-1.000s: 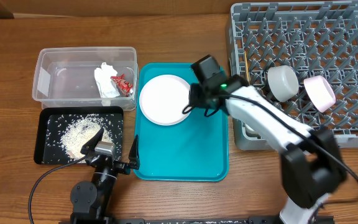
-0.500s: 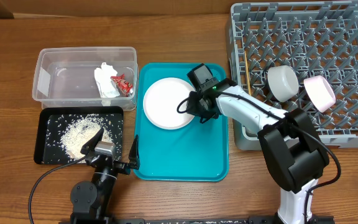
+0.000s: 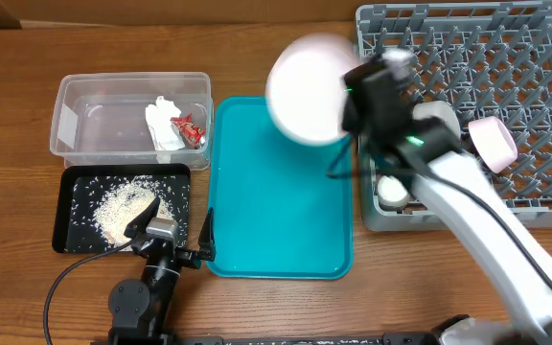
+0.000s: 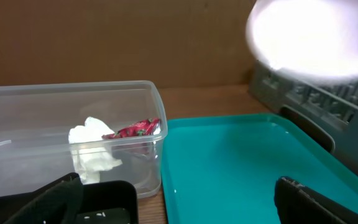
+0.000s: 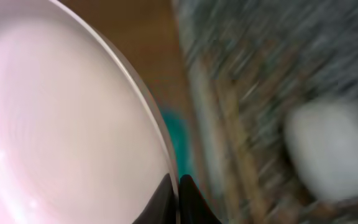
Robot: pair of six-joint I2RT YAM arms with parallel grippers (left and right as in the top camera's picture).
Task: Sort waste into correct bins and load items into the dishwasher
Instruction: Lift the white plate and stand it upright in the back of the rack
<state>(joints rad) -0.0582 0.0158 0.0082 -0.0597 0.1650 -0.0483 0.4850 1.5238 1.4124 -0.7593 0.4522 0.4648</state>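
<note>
My right gripper (image 3: pixel 346 113) is shut on the rim of a white plate (image 3: pixel 305 86) and holds it tilted in the air between the teal tray (image 3: pixel 276 206) and the grey dish rack (image 3: pixel 525 67). In the right wrist view the jaws (image 5: pixel 178 194) pinch the plate (image 5: pixel 61 124) edge. My left gripper (image 3: pixel 172 240) is open and empty, raised over the table's front; its fingers (image 4: pixel 179 205) straddle the gap between the black and teal trays. The clear tub (image 3: pixel 94 115) holds the white tissue (image 3: pixel 164 125) and red wrapper (image 3: pixel 190 127). The black tray (image 3: pixel 75 225) holds rice (image 3: pixel 127 206).
A pale bowl (image 3: pixel 492 142) stands in the rack and a small white cup (image 3: pixel 391 190) sits in its front left corner. The rack (image 5: pixel 272 74) is blurred in the right wrist view. The raised plate (image 4: pixel 312 40) also shows in the left wrist view.
My right gripper has taken the plate by its rim, lifted it off the teal tray and swung it up and right toward the rack. The left arm has not moved.
</note>
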